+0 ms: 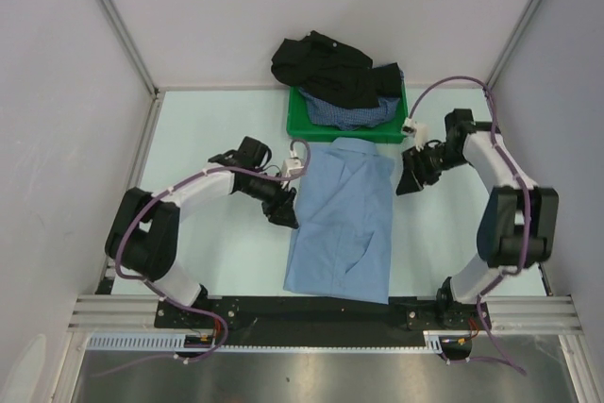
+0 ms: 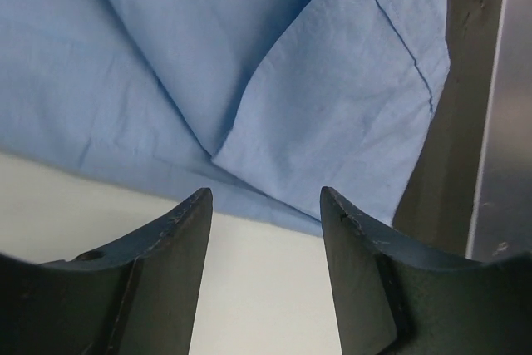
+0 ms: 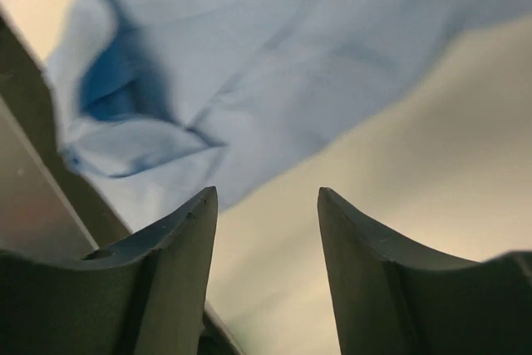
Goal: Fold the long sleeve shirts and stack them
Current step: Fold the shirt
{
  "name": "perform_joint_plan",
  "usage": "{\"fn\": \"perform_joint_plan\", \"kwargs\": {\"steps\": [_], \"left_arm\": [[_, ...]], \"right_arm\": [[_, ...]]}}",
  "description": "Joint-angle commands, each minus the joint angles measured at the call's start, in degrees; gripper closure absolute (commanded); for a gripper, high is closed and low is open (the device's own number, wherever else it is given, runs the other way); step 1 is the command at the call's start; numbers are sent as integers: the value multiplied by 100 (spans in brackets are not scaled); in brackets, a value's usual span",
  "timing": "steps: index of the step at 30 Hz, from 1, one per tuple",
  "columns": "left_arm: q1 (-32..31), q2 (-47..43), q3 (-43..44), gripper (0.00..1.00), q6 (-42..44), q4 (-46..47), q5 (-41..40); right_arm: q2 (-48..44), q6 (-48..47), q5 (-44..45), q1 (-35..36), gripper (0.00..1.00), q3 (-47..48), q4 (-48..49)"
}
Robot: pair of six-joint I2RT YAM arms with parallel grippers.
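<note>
A light blue long sleeve shirt (image 1: 342, 224) lies folded into a long strip in the middle of the table, collar toward the back. The same light blue shirt (image 2: 249, 64) fills the left wrist view, and the light blue shirt (image 3: 249, 64) shows blurred in the right wrist view. My left gripper (image 1: 283, 215) sits just left of the strip, open and empty; the left gripper (image 2: 266, 205) has bare table between its fingers. My right gripper (image 1: 408, 183) hangs just right of the collar end, open; the right gripper (image 3: 266, 201) holds nothing. A black shirt (image 1: 321, 63) and a dark-blue checked shirt (image 1: 349, 112) lie heaped at the back.
A green plastic tray (image 1: 300, 125) stands at the back centre under the heaped shirts, the black one spilling over its far rim. Grey walls close the table on three sides. A black rail (image 1: 330, 313) runs along the near edge.
</note>
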Motion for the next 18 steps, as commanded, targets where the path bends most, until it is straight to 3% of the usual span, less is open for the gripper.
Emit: {"fn": "perform_joint_plan", "kwargs": {"steps": [1, 5, 6, 11, 18], "left_arm": [[-288, 402, 485, 39, 1293, -60, 468], [-666, 570, 521, 39, 1434, 176, 169], [-710, 596, 495, 39, 1364, 281, -66], [-737, 824, 538, 37, 776, 485, -218], [-781, 956, 442, 36, 381, 537, -262]], "right_arm": [[-780, -482, -1452, 586, 42, -971, -224], [-658, 289, -1506, 1078, 43, -1466, 400], [-500, 822, -1393, 1201, 43, -1510, 688], [-25, 1520, -1278, 1246, 41, -1537, 1060], [810, 1083, -1130, 1413, 41, -1036, 305]]}}
